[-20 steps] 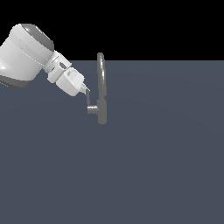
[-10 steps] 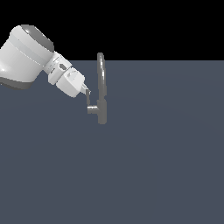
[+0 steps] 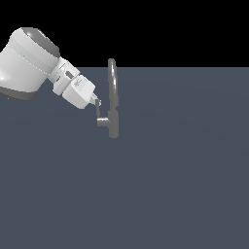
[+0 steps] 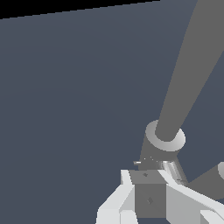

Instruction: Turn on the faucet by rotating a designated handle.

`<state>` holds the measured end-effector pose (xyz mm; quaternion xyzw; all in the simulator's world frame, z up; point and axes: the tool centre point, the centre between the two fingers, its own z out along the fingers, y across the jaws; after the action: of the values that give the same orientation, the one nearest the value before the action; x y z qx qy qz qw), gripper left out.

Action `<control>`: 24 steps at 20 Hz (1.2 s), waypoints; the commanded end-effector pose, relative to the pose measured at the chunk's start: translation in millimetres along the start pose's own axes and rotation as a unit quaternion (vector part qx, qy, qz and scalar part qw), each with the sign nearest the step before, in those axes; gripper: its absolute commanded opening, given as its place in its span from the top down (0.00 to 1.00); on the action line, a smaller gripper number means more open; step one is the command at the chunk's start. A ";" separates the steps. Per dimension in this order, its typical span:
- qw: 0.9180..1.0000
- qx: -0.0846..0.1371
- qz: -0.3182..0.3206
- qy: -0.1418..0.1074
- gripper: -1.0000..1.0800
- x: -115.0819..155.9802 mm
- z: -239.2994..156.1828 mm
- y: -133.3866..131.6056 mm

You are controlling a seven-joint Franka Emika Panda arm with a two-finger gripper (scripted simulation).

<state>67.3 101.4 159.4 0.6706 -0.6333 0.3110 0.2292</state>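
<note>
A: Exterior view: the faucet (image 3: 114, 104), a slim matte-grey column with an arched spout, stands on the flat slate bench (image 3: 170, 185).

B: And its handle (image 3: 99, 113)?

A: Thin lever beside the column; gripper (image 3: 97, 102) touches it, whether clamped I cannot tell.

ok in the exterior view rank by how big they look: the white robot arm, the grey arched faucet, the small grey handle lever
1. Bulky white robot arm, largest by far, though possibly nearer the camera.
2. Tall grey metallic faucet with arched spout.
3. Small thin grey metal handle lever, smallest, at the gripper tips.
</note>
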 end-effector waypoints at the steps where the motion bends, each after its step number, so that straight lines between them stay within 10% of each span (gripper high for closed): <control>1: 1.000 0.000 0.000 0.000 1.00 1.1 -1.6 6.0; 24: 1.000 0.002 -0.001 0.000 1.00 2.3 -1.5 64.1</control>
<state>15.7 98.8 166.5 0.6723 -0.6324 0.3172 0.2179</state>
